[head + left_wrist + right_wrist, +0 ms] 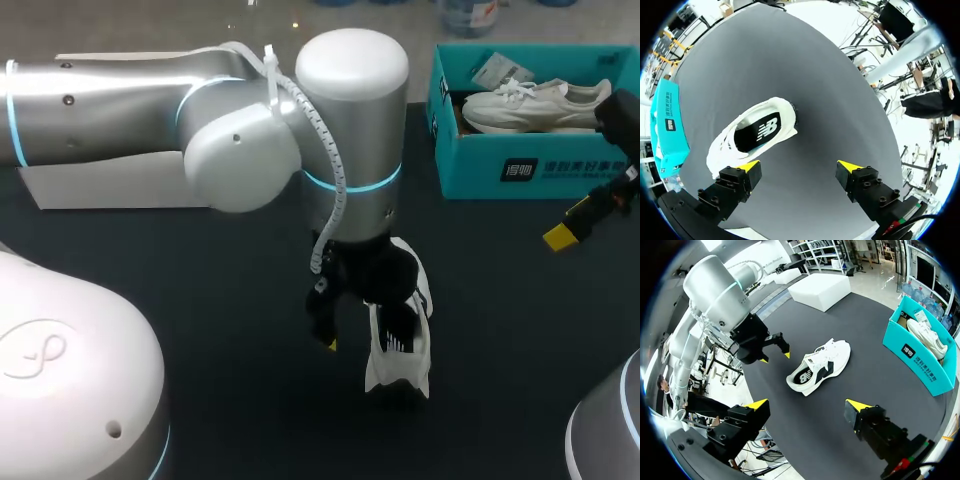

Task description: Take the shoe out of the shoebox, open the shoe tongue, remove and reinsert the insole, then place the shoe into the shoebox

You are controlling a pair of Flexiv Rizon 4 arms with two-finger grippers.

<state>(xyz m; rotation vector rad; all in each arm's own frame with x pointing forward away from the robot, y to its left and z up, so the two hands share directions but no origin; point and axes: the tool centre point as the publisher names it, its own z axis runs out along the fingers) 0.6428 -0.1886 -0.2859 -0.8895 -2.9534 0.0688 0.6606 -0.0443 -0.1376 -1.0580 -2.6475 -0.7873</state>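
One white shoe (pixel 400 350) is sitting on the dark desk (pixel 200 300) near its middle, out of the teal shoebox (pixel 520 170) and well apart from it. The shoebox is standing open at the desk's far right side, and a second shoe (pixel 530 105), also pale, is lying inside it. A white box (pixel 100 180) is sitting at the far left.

The left tool (pixel 360 320) is hanging just over the shoe, and in the head view the arm is covering much of it, so contact is hard to judge there. The left wrist view is clearing this up: the shoe (pixel 755 132) is resting on its sole ahead of the tool, closer to one finger, its black insole (pixel 760 132) is showing through the mouth, and the fingers are spread wide with only bare desk between them, touching nothing. The right wrist view is showing the shoe's side and the left tool beside its heel, lifted off the desk.

The right tool (pixel 806 404) is hovering at the desk's right side, near the shoebox. The head view is catching both yellow tips of it, while its own wrist view is showing both fingers parted and holding nothing.
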